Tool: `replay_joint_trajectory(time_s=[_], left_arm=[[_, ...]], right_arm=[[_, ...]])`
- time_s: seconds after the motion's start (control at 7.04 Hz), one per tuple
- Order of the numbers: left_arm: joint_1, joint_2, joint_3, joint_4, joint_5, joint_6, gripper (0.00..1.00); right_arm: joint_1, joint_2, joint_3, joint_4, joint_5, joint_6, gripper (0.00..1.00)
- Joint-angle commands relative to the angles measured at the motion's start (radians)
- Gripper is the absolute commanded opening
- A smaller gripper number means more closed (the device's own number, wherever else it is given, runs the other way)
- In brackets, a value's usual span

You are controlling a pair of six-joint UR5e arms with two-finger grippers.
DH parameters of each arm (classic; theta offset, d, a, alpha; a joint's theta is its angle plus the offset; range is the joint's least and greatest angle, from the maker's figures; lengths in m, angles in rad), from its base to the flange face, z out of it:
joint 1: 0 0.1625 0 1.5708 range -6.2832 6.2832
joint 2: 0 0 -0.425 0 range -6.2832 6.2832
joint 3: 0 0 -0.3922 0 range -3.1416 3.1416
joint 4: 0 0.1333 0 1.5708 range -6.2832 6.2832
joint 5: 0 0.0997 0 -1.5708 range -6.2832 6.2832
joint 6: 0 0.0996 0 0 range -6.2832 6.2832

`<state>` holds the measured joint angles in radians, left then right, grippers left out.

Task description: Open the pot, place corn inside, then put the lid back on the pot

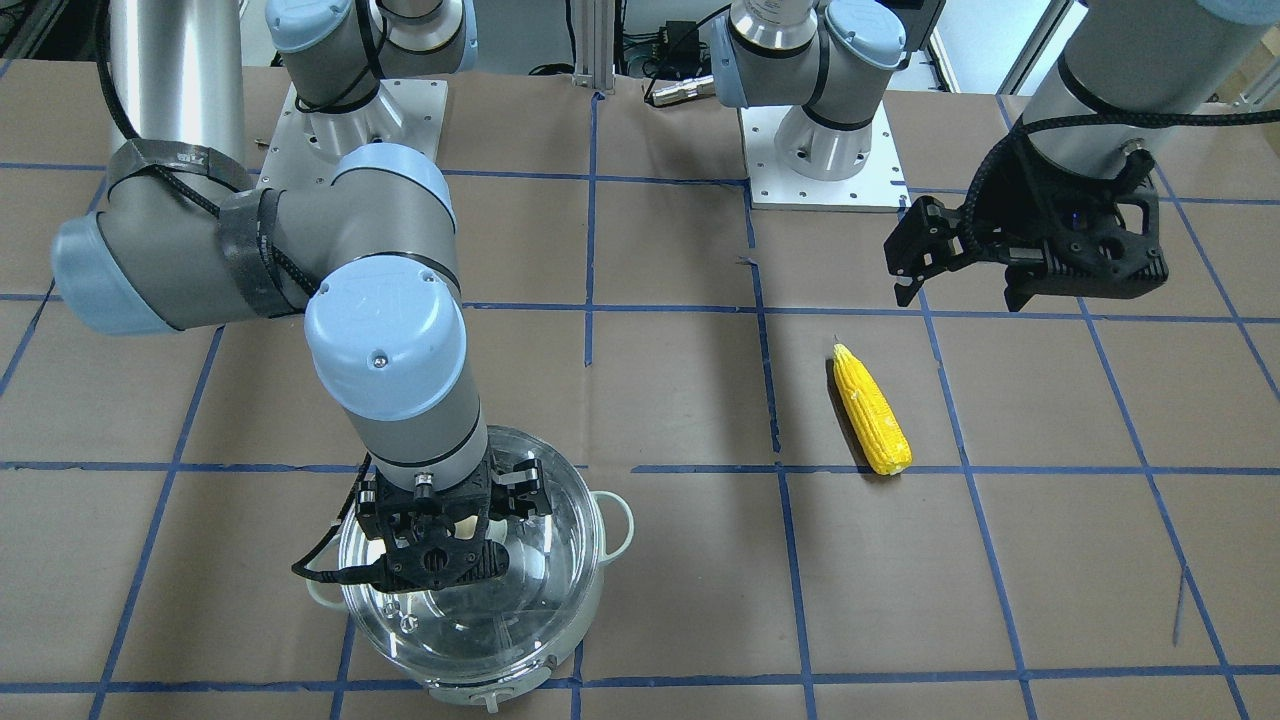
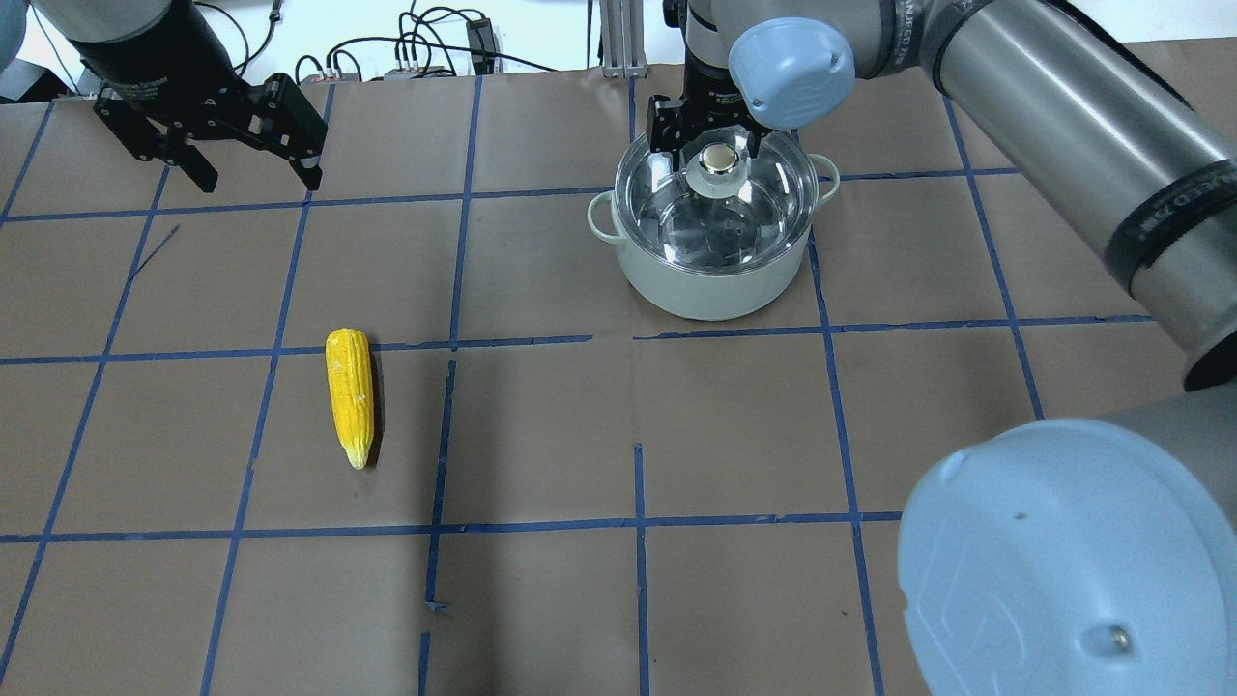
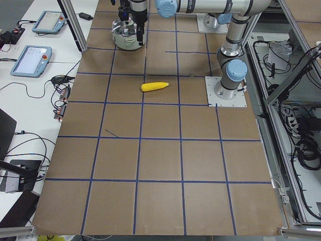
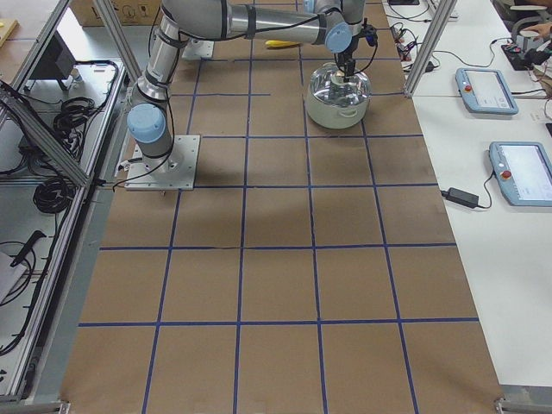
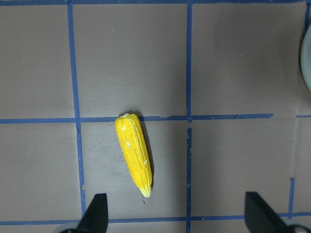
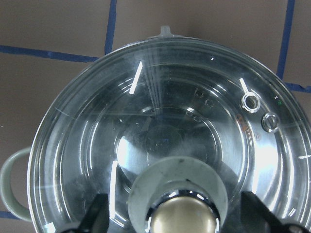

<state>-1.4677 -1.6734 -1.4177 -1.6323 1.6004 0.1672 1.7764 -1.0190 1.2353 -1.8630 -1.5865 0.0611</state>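
Twice logged the same state: fingers spread wide, nothing held. Found the right gripper (image 6: 177,218) poised over the lid (image 2: 763,208), one finger to each side of the shiny knob (image 2: 718,158), not yet closed on it. Found the lid seated on the pot (image 2: 710,285), near the counter's edge farthest from the robot, on its right half. Saw the corn (image 2: 351,394) lying flat about midway across the left half, well apart from the pot. Saw the left gripper (image 5: 177,216) hovering nearer the far left corner, apart from the corn. Judged the step in hand as gripping the knob to lift the lid. Needed to centre the fingers on the knob, sink low enough to catch under its widest part, close firmly, then lift straight up. Did well to guard against slipping on polished metal and dragging glass across the rim.
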Motion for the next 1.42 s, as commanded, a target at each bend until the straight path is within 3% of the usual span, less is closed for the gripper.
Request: replay_joint_trajectory(time_s=[0.0, 0.14, 0.28, 0.57, 0.85, 1.14, 1.28], left_arm=[[-0.005, -0.032, -0.007, 0.009, 0.049, 0.028, 1.0], [-0.006, -0.019, 0.008, 0.008, 0.052, 0.017, 1.0], [0.001, -0.008, 0.009, 0.008, 0.052, 0.017, 1.0], [0.001, -0.009, 0.005, 0.044, 0.043, -0.004, 1.0], [0.003, -0.011, -0.013, 0.052, 0.046, -0.009, 1.0], [0.003, -0.019, -0.01, 0.052, 0.046, -0.008, 1.0], [0.004, -0.029, -0.009, 0.057, 0.046, -0.011, 1.0]], right_arm=[[-0.002, -0.003, 0.006, -0.002, -0.001, -0.006, 0.95], [-0.003, -0.003, 0.004, -0.002, 0.0, -0.006, 0.8], [-0.005, -0.003, 0.004, -0.002, 0.0, -0.006, 0.55], [-0.005, -0.003, 0.004, -0.002, 0.006, -0.003, 0.22], [-0.008, -0.003, 0.003, -0.002, 0.011, -0.001, 0.1], [-0.038, -0.007, -0.052, 0.016, 0.008, -0.013, 0.1], [-0.064, -0.015, -0.121, 0.089, 0.01, -0.041, 0.1]])
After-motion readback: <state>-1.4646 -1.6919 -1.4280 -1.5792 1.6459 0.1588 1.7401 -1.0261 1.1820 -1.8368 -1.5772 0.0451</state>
